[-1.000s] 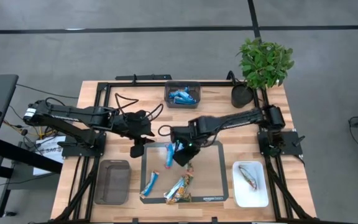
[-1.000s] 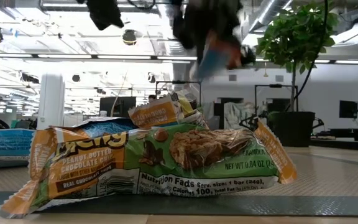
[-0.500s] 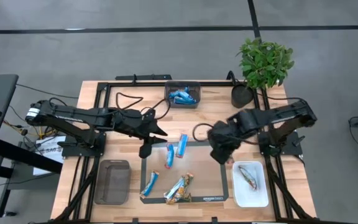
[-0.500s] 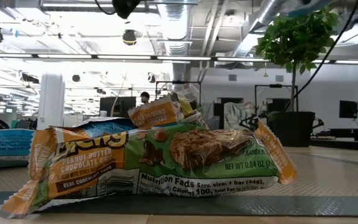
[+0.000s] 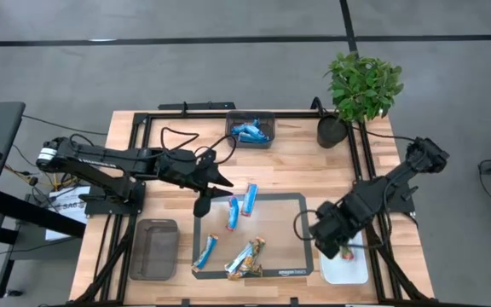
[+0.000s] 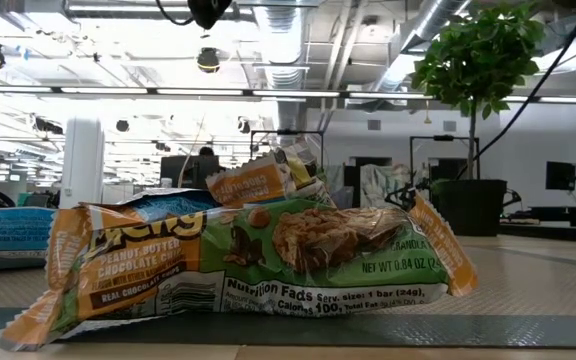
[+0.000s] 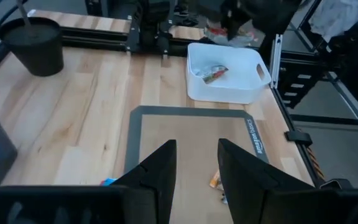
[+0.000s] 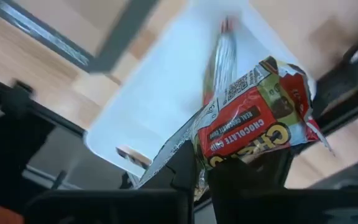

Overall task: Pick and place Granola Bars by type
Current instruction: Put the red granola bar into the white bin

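My right gripper (image 5: 329, 242) is shut on a red granola bar (image 8: 253, 134) and hovers at the left rim of the white tray (image 5: 355, 266), where another red bar (image 5: 341, 238) lies flat. My left gripper (image 5: 203, 203) is open above the far left corner of the grey mat (image 5: 290, 223), touching nothing. Three blue bars (image 5: 233, 213) (image 5: 250, 199) and a small pile of orange-and-green bars (image 5: 205, 250) (image 5: 247, 258) lie on the mat. More blue bars (image 5: 250, 130) sit in the dark tray at the far edge. My right gripper pinches the red bar between its two fingers (image 8: 188, 171) at one end of the wrapper (image 8: 219, 155). The bar is lifted clear and sticks out past the fingertips, above the white tray (image 8: 160, 112). The fingers point down and slant toward the tray.
A brown tray (image 5: 153, 248) sits at the near left beside the mat. A potted plant (image 5: 363, 85) and a black pot (image 5: 331, 132) stand at the far right corner. Black frame rails (image 5: 143, 136) run along the table's sides.
My right gripper has carried the red bar from over the mat's far middle toward the table's right and near edges, ending at the white tray. This has uncovered a blue bar on the mat. My left gripper has edged slightly right toward the mat.
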Robot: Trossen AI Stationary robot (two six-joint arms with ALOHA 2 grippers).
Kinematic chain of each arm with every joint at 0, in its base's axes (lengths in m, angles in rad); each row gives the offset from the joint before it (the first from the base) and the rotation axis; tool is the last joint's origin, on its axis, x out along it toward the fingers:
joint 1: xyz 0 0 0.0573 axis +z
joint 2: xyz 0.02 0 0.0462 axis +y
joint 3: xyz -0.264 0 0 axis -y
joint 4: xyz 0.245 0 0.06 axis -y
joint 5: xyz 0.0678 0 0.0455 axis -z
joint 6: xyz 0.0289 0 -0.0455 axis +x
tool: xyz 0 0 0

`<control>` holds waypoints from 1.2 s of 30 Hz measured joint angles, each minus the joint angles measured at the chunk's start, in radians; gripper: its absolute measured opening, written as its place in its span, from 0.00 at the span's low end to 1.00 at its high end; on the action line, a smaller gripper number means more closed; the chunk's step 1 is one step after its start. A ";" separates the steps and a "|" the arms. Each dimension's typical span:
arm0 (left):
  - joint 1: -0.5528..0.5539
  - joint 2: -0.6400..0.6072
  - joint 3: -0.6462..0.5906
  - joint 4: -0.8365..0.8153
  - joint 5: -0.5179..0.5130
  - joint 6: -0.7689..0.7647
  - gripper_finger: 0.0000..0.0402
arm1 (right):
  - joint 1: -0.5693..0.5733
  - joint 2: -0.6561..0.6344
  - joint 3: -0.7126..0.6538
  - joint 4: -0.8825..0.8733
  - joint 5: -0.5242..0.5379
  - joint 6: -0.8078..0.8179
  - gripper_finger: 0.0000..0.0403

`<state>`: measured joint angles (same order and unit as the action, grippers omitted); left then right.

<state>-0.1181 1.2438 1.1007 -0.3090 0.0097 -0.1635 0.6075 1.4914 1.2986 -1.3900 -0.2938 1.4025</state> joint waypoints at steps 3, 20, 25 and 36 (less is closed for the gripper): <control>-0.001 0.000 0.000 0.010 0.015 0.008 0.27 | 0.040 0.000 -0.064 0.054 -0.044 0.054 0.05; -0.005 0.000 0.000 -0.003 0.058 0.031 0.27 | 0.058 0.000 -0.143 0.213 -0.043 0.139 0.28; -0.005 0.000 0.000 -0.053 0.033 0.008 0.27 | 0.016 0.000 -0.121 0.261 0.058 0.116 0.34; -0.005 -0.008 0.000 -0.209 -0.180 -0.208 0.27 | -0.271 0.000 -0.060 0.505 0.237 -0.098 0.34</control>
<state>-0.1228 1.2354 1.1004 -0.5178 -0.1705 -0.3713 0.3366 1.4918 1.2388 -0.8847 -0.0567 1.3043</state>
